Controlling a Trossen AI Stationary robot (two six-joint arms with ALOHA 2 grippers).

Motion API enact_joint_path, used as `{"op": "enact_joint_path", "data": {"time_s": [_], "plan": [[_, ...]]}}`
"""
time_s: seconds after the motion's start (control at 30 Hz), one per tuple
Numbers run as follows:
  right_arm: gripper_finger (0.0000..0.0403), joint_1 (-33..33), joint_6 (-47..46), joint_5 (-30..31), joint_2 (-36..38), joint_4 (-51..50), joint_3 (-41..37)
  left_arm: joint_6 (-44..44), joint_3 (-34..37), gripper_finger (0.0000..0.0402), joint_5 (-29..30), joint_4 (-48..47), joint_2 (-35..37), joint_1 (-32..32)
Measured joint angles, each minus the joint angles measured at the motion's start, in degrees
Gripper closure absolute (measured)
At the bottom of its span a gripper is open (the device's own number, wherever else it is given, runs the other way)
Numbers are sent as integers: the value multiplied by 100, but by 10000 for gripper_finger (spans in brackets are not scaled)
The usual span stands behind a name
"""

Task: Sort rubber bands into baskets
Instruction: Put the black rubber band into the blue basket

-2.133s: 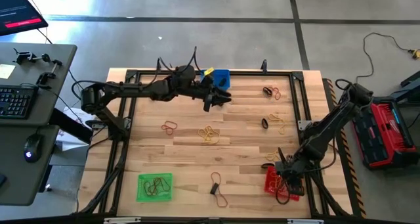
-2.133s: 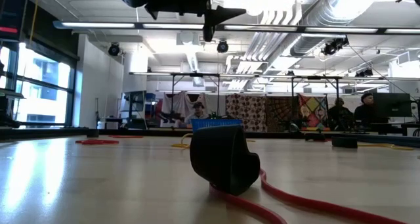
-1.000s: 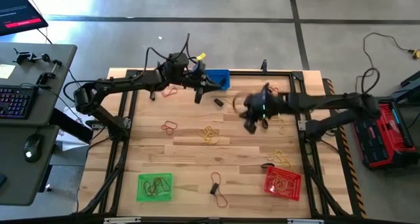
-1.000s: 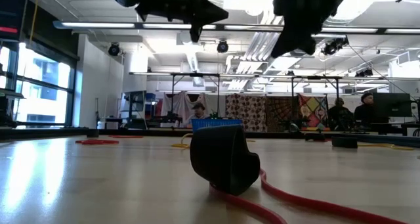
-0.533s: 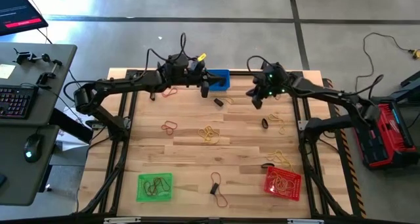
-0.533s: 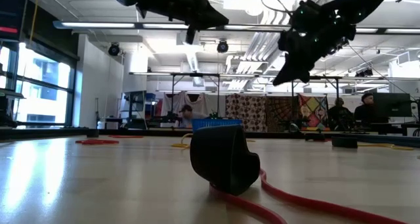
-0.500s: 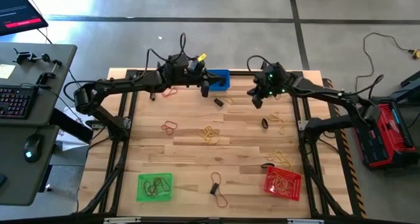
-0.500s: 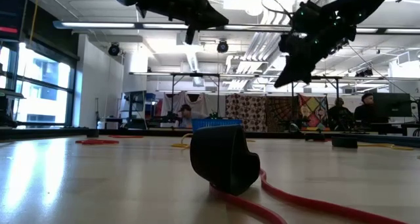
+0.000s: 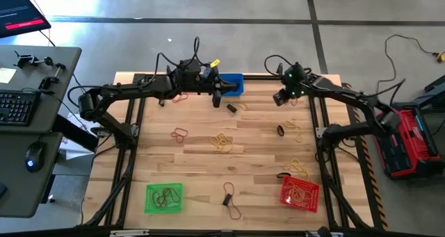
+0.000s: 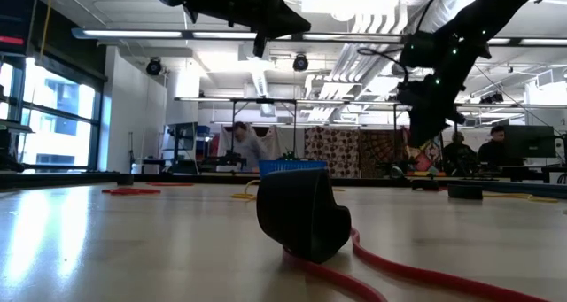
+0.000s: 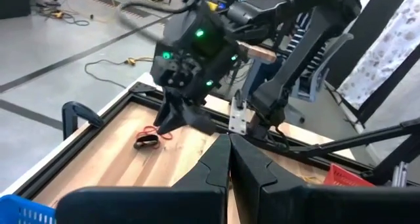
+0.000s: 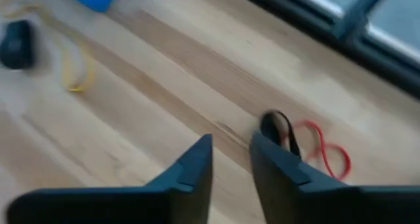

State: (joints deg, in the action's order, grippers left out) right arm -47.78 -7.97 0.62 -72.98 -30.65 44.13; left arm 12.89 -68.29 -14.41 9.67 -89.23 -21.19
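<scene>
I can read no writing anywhere, my left hand [image 9: 217, 93] hangs closed and empty beside the blue basket [image 9: 231, 83], my right hand [image 12: 230, 159] is slightly parted above a blurred black-and-red rubber band pair [image 12: 303, 142] at the desk's [image 9: 201, 164] far edge.

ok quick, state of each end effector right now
left end effector: closed, holding nothing visible, near the blue basket.
right end effector: open, empty, above a black and red rubber band pair.
</scene>
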Motion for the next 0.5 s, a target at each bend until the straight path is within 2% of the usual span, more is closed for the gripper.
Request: {"op": "enact_joint_path", "data": {"time_s": [0.13, 0.23, 0.37, 0.5], "plan": [[249, -141, -123, 90, -473, -90, -2, -161, 0, 401, -20, -1, 0, 22], [232, -218, -276, 337, -862, 19, -2, -198, 0, 401, -34, -3, 0, 22], [234, -363, -380, 557, -1266, 111, -2, -204, 0, 401, -35, -122, 0, 22], [258, -442, -326, 492, -1465, 198, -2, -124, 2, 401, -35, -237, 0, 22]]}}
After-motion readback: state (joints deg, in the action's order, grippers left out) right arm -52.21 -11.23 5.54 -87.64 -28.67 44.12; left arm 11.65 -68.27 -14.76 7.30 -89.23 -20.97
